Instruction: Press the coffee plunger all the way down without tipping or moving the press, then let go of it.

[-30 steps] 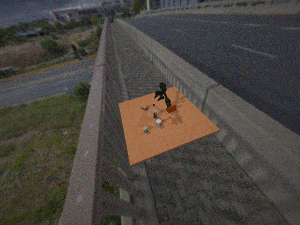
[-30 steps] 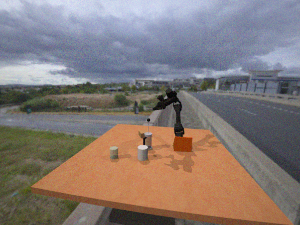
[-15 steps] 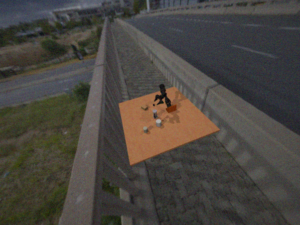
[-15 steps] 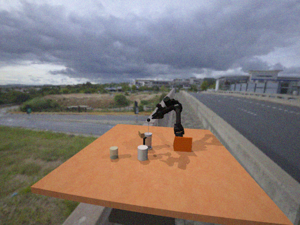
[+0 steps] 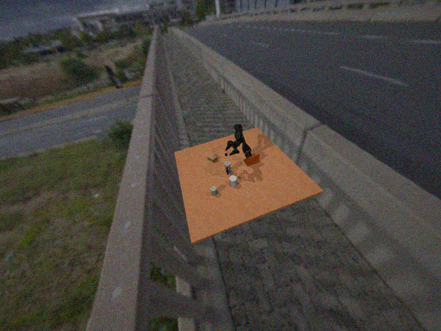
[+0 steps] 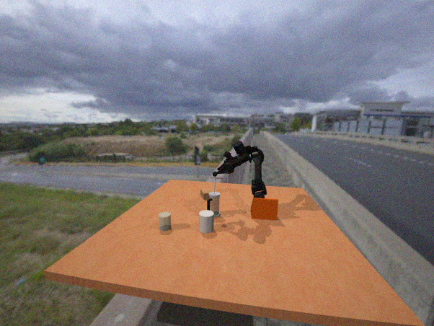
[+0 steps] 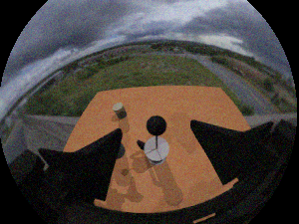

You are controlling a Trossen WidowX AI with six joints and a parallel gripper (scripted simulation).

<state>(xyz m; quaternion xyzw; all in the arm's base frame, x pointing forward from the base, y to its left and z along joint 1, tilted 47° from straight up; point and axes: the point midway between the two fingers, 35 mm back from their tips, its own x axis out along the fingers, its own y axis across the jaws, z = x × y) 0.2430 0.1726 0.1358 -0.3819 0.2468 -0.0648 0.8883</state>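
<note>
The coffee press [image 5: 227, 168] [image 6: 215, 205] [image 7: 158, 146] stands upright on the table, with a pale lid and a dark side handle. Its plunger is up: a thin rod rises from the lid to a round black knob [image 5: 225, 154] [image 6: 215, 174] [image 7: 156, 125]. My gripper [image 5: 228, 149] [image 6: 218, 171] [image 7: 156, 127] is open and empty. It is tilted down toward the press, with its fingertips close to the knob. In the wrist view the knob shows in the gap between the spread fingers. Whether a finger touches it, I cannot tell.
A white cylinder [image 5: 233, 181] [image 6: 206, 222] stands close to the press. A smaller beige cylinder [image 5: 214, 190] [image 6: 164, 221] [image 7: 119, 110] stands farther off. A tan block [image 5: 212, 158] [image 6: 204, 193] lies behind the press. An orange box [image 5: 252, 160] [image 6: 264, 209] stands by the arm's base.
</note>
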